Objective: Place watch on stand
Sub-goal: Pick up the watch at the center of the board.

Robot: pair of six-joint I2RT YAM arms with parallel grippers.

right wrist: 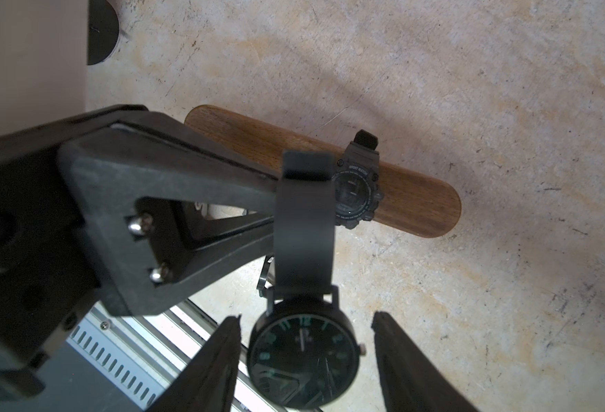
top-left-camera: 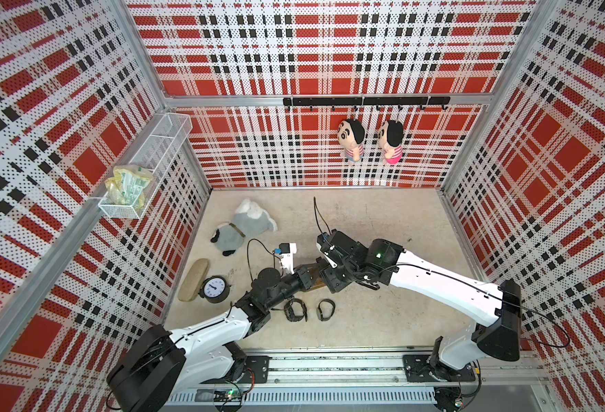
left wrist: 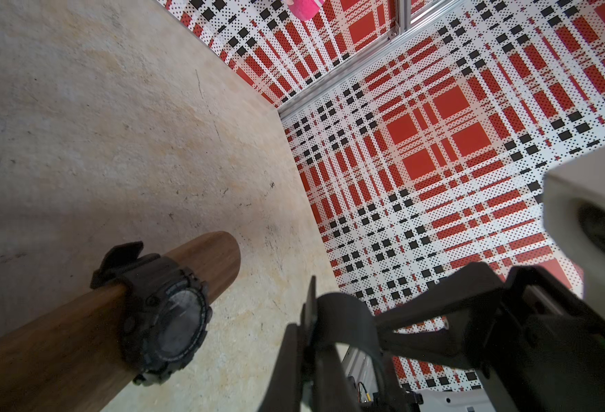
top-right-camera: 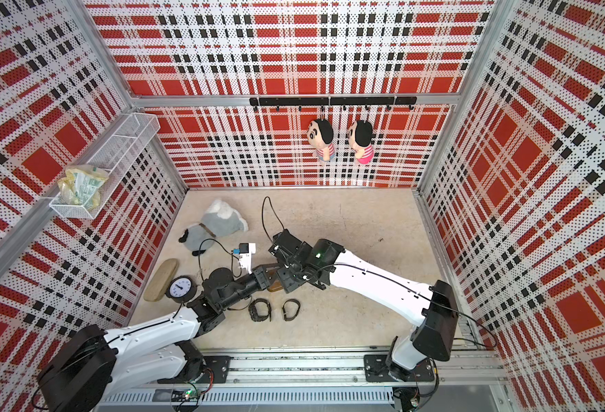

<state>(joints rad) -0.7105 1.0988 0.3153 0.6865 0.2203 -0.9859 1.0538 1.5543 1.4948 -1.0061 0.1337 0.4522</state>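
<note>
Right up against the right wrist cam hangs a round-faced watch (right wrist: 304,356), sitting between the fingers of the right gripper (right wrist: 306,315). Those jaws are spread, with a gap on each side of the case, so they aren't gripping anything. What actually carries it is the left gripper (left wrist: 306,335), clamped tight on the strap loop. So that watch is up in the air, close to the stand (right wrist: 418,203) but not on it.

Watch count is four:
- the round-faced one in the left gripper
- one sport watch (right wrist: 356,192) wrapped around the wooden bar, toward one rounded end
- two lying on the table (top-left-camera: 383,232) on the near side of the grippers: a chunkier loose watch (top-left-camera: 295,310) and a slimmer loose watch (top-left-camera: 326,309), side by side and not touching

Only one stand, mostly hidden under the grippers in both top views.

Other stuff:
- one black alarm clock (top-left-camera: 214,288) touching one beige oval board (top-left-camera: 194,280)
- one grey plush toy (top-left-camera: 240,228) on the table
- two dolls (top-left-camera: 351,140) (top-left-camera: 390,142) hanging from the hook rail
- one wire basket (top-left-camera: 158,153) holding one crumpled bag (top-left-camera: 128,185)
</note>
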